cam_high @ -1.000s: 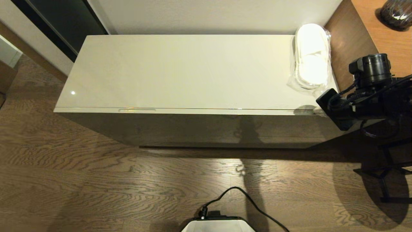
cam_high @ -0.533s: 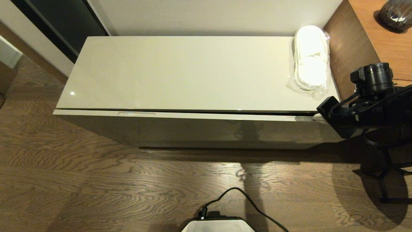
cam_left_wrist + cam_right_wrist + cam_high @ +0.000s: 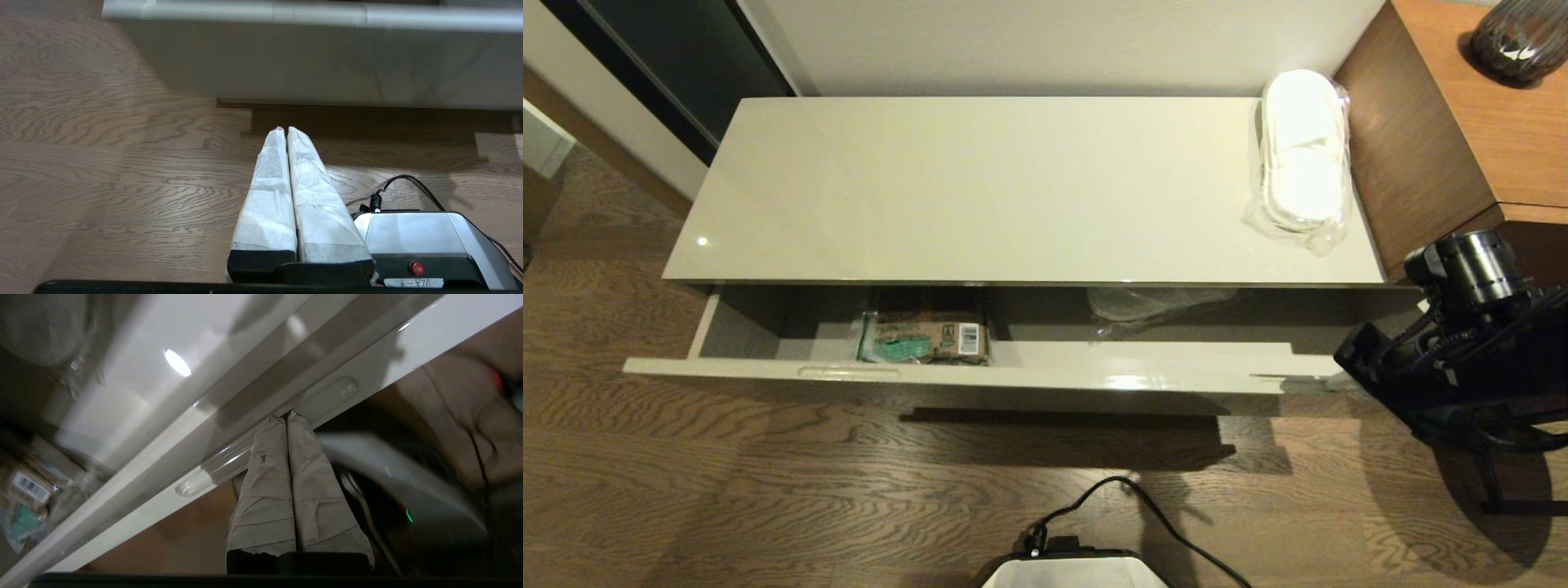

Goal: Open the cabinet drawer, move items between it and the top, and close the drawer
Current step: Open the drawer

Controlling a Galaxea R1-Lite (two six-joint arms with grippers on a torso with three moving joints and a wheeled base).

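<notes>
The cabinet drawer (image 3: 1029,377) stands pulled part-way out below the top (image 3: 980,188). My right gripper (image 3: 287,416) is shut, and its tips sit in the recessed slot (image 3: 212,469) at the right end of the drawer's front. The right arm (image 3: 1421,376) reaches in from the right. White slippers (image 3: 1303,155) in clear wrap lie at the top's far right end. Something in clear wrap (image 3: 1143,304) lies inside the drawer, mostly hidden under the top. My left gripper (image 3: 286,128) is shut and empty, low over the floor in front of the cabinet.
A brown-and-green packet (image 3: 925,336) lies in the drawer's left half. A wood-grain desk (image 3: 1462,122) with a dark vase (image 3: 1515,37) adjoins the cabinet's right end. The robot base (image 3: 1074,572) and its cable sit on the floor in front.
The drawer has slid from closed to part-way open towards me. My right gripper has moved back with its front. The packet inside has come into view.
</notes>
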